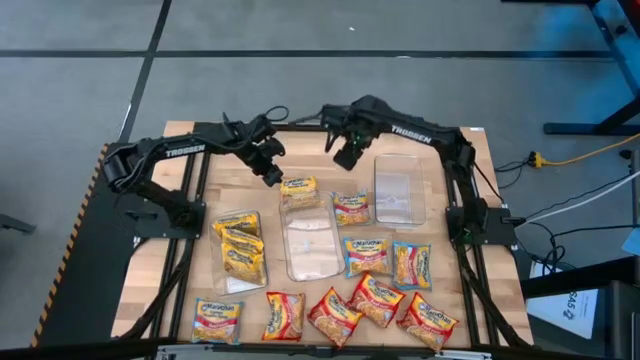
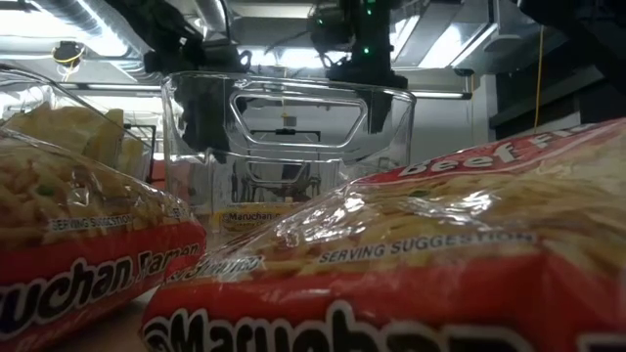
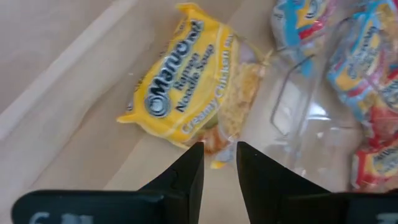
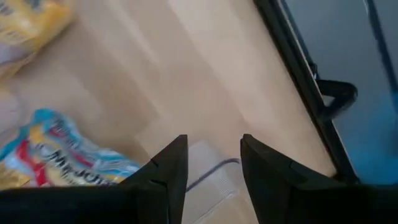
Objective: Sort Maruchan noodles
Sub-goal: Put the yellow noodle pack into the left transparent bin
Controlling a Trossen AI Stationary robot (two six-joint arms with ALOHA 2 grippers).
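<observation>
I am holding my left gripper [image 1: 272, 172] above the far part of the wooden table [image 1: 190, 285], just beside a yellow packet [image 1: 299, 190] of Maruchan noodles. In my left wrist view the two dark fingers [image 3: 186, 180] are standing a small way apart with nothing between them, and the yellow packet [image 3: 186, 93] is lying free on the wood just past the fingertips, partly on the far edge of the middle clear tray [image 1: 310, 238]. That tray is looking empty inside.

My right gripper [image 1: 347, 152] is hanging over the far middle of the table, near the far end of the right clear tray [image 1: 399, 187]. Its fingers [image 4: 165, 171] are standing apart too and are holding nothing (only bare wood and a corner of a tray are showing between them). A blue-edged packet [image 4: 59, 155] is lying at the side of that view.

The other packets are lying like this. The left clear tray [image 1: 240, 250] is holding a few yellow packets, stacked one over another. One blue-edged packet [image 1: 352, 207] is lying between the middle tray and the right tray. Two more blue-edged ones [image 1: 366, 255] and [image 1: 411, 265] are lying side by side, nearer to the front. Along the front edge one yellow packet [image 1: 218, 320] is lying at the left, and beside it a row of red-orange packets [image 1: 335, 315] is going toward the right, some of them overlapping. In the low view two of these red-orange packets [image 2: 421, 264] are filling the foreground.
</observation>
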